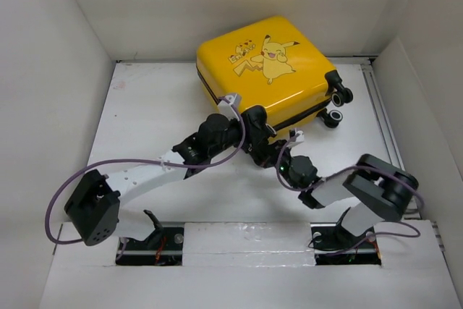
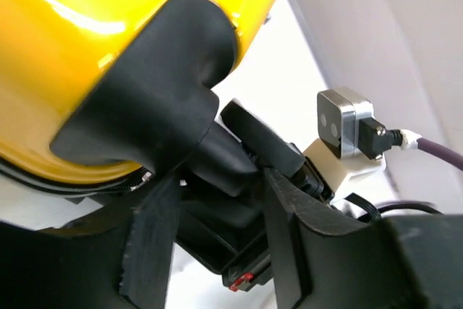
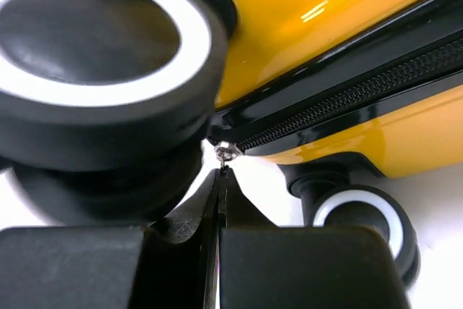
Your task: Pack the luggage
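The yellow Pikachu suitcase (image 1: 268,63) lies flat and closed at the back of the table, its caster wheels (image 1: 337,106) to the right. My right gripper (image 1: 270,150) is at its near corner. In the right wrist view it (image 3: 219,179) is shut on the small metal zipper pull (image 3: 226,151) at the end of the black zipper band (image 3: 347,85), just below a wheel (image 3: 94,41). My left gripper (image 1: 255,127) is beside it at the same corner. Its jaws (image 2: 217,229) are open under the yellow shell (image 2: 87,34) and a black wheel mount (image 2: 152,92), holding nothing.
White walls enclose the table on the left, back and right. The two grippers sit very close together; the right arm's wrist camera (image 2: 343,121) shows in the left wrist view. A second wheel (image 3: 362,215) stands right of my right fingers.
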{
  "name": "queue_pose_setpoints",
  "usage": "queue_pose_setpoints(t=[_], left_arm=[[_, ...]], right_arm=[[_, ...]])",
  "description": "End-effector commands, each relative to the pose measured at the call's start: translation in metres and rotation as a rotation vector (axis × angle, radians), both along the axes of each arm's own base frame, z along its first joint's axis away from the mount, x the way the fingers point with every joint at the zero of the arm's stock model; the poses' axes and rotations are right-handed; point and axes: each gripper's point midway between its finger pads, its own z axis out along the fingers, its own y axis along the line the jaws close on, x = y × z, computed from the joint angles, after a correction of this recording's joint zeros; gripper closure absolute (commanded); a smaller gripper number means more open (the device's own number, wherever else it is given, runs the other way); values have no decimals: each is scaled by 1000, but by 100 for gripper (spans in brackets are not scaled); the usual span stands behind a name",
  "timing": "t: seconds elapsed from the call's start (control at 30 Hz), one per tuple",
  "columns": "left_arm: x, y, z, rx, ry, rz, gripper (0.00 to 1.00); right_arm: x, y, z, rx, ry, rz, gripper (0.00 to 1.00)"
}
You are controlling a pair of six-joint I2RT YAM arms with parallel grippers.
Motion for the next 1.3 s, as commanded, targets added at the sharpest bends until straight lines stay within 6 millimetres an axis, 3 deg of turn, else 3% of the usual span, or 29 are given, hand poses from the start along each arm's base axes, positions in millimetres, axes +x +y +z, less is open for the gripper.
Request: queue_pose_setpoints(t=[0.0,0.03,0.07,0.17,0.23,0.27,0.33,0.37,0.4,0.47,0.5,0.57,0.67,0.7,0.77,0.8,0.83,0.87,0.9,0.93,0.97,1.03,1.07,1.1,1.13,1.17,1.2,1.23,1.27], left_arm=[[1,-3,92,-283,-130,-31,100],[2,-1,93,-304,-124,-33,100],[4,0,93,-304,-124,-34,100],[0,-17,102,-354,-98,-112,100],[-4,-32,106,-386,-74,-183,100],[-6,-37,108,-400,-63,-207,100],[-11,-49,119,-422,-66,-256,100],[-17,-55,120,-428,-55,-273,100],[-17,-55,120,-428,-55,-274,100],[-19,-57,121,-438,-42,-267,100],[-19,-57,121,-438,-42,-267,100],[-19,-57,118,-443,-28,-266,100],[-21,-54,118,-468,-14,-238,100],[-22,-53,114,-475,-6,-237,100],[-23,-51,118,-477,-22,-240,100],[-21,-50,118,-471,-34,-227,85],[-23,-45,125,-470,-56,-221,73],[-21,-41,120,-425,-72,-203,60],[-8,-31,121,-403,-101,-133,47],[-6,-19,131,-394,-140,-91,36],[2,-8,123,-341,-137,-31,17],[15,14,114,-288,-163,64,7],[21,34,123,-291,-193,113,3],[25,46,117,-262,-187,151,1],[32,61,114,-244,-195,217,1],[34,74,100,-213,-188,258,1],[35,97,103,-204,-209,317,1],[36,109,96,-192,-208,359,6],[38,126,73,-143,-194,429,9]], right_arm=[[-40,18,21,-34,-48,150,100],[-41,12,30,-44,-58,125,100],[-40,8,23,-108,-47,103,100],[-48,20,32,-122,-88,113,100],[-57,47,50,-81,-134,183,100],[-60,60,39,-95,-126,213,100],[-71,83,58,-24,-191,258,100],[-66,92,71,7,-222,253,100],[-68,103,61,-3,-215,269,100],[-62,114,79,46,-268,229,100],[-56,119,69,20,-262,218,100],[-42,124,79,35,-278,153,100],[-28,130,68,9,-263,76,100],[-23,136,75,16,-278,61,100],[-20,142,60,-9,-267,64,100],[-23,141,61,-2,-273,75,100],[-29,141,53,-16,-263,83,95],[-35,136,56,-14,-261,84,77],[-41,131,55,-13,-258,81,68],[-47,122,41,-51,-239,85,61],[-49,116,51,-37,-245,83,49],[-61,112,39,-98,-202,130,41],[-62,110,37,-124,-190,133,38],[-70,110,44,-132,-189,163,36],[-73,109,28,-207,-157,188,34],[-83,109,21,-234,-147,229,34],[-87,108,25,-240,-146,250,33],[-90,105,13,-286,-110,269,33],[-95,104,12,-300,-102,297,33]])
